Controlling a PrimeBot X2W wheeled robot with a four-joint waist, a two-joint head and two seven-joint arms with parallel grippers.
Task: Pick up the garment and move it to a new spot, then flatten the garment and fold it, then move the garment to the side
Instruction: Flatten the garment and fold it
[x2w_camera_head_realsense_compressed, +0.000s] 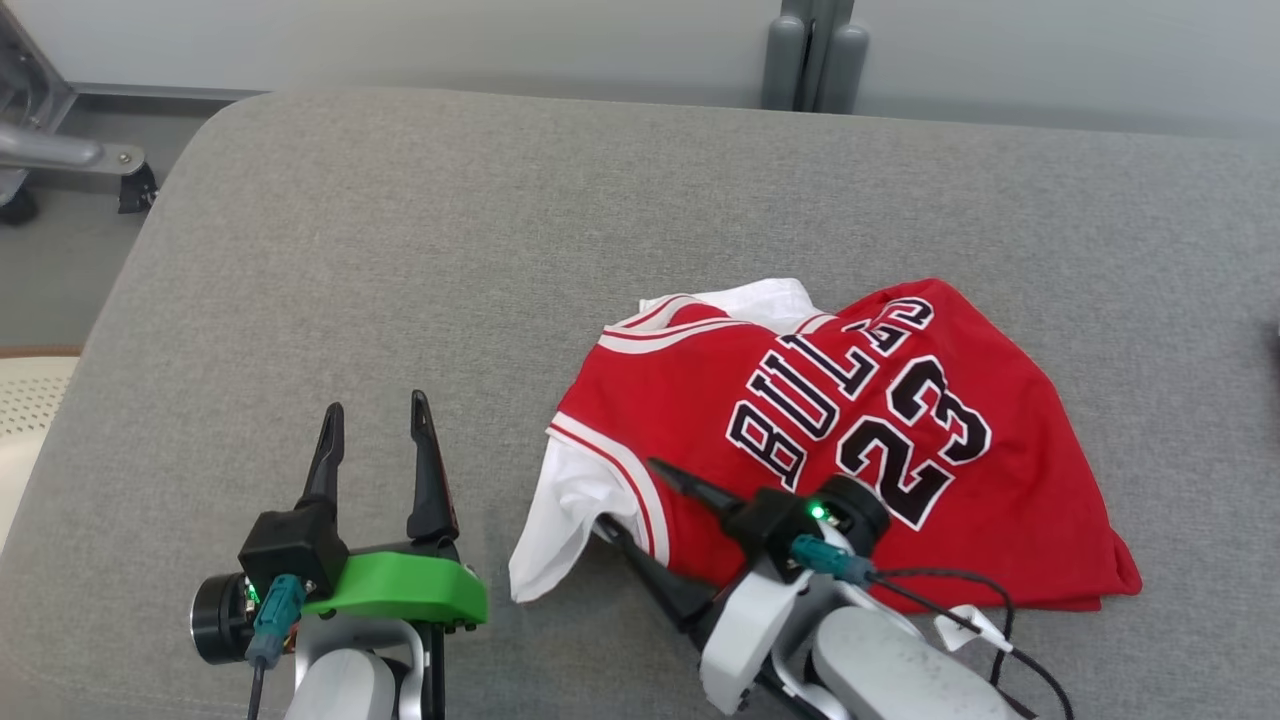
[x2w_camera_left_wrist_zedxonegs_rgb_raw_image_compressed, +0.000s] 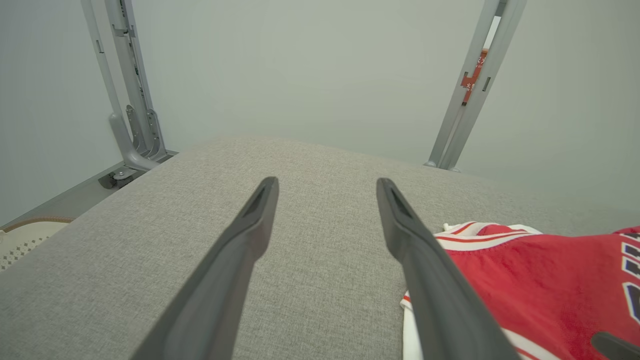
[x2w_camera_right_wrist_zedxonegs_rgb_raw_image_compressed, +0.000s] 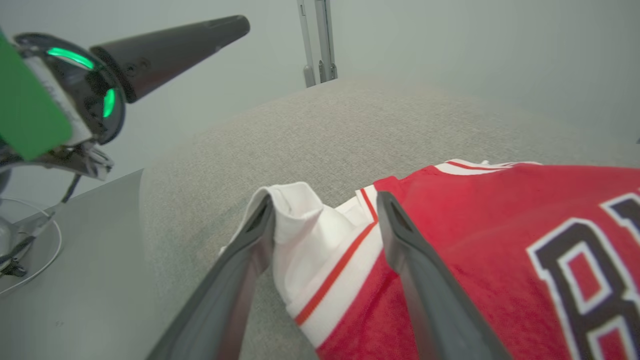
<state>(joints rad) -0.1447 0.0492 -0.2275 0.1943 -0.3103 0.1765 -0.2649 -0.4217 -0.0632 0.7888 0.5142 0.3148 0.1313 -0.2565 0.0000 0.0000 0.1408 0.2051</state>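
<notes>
The jersey (x2w_camera_head_realsense_compressed: 830, 440) is lying loosely crumpled on a grey upholstered pad (x2w_camera_head_realsense_compressed: 400, 250), whose cover is showing a coarse, even weave and a rounded corner far from the jersey. The garment is made of smooth, slightly shiny red cloth with white and red striped bands along its arm openings. Black block letters and a number edged in white are running across its chest. Its white sleeve (x2w_camera_head_realsense_compressed: 560, 530) is spilling out as a soft folded flap at the jersey's nearest corner, and a second bit of white is peeking from its far edge. Beyond the jersey, grey metal posts (x2w_camera_head_realsense_compressed: 812, 55) are standing against a pale wall.

The right gripper (x2w_camera_head_realsense_compressed: 626, 492) is reaching in low over the jersey's striped corner, its pale forearm angling across the hem and a thin black cable (x2w_camera_head_realsense_compressed: 960, 590) looping beside it. Its two tapered dark fingers are standing wide apart, straddling the white flap. In the right wrist view one finger (x2w_camera_right_wrist_zedxonegs_rgb_raw_image_compressed: 250, 240) is pressing against the fold while the other is lying over the red cloth, and nothing is pinched.

The left gripper (x2w_camera_head_realsense_compressed: 376, 402) is hovering over bare pad well clear of the jersey's striped side, fingers pointing away from the robot and spread wide, holding nothing. A bright green plastic shell (x2w_camera_head_realsense_compressed: 400, 590) is capping its wrist.
</notes>
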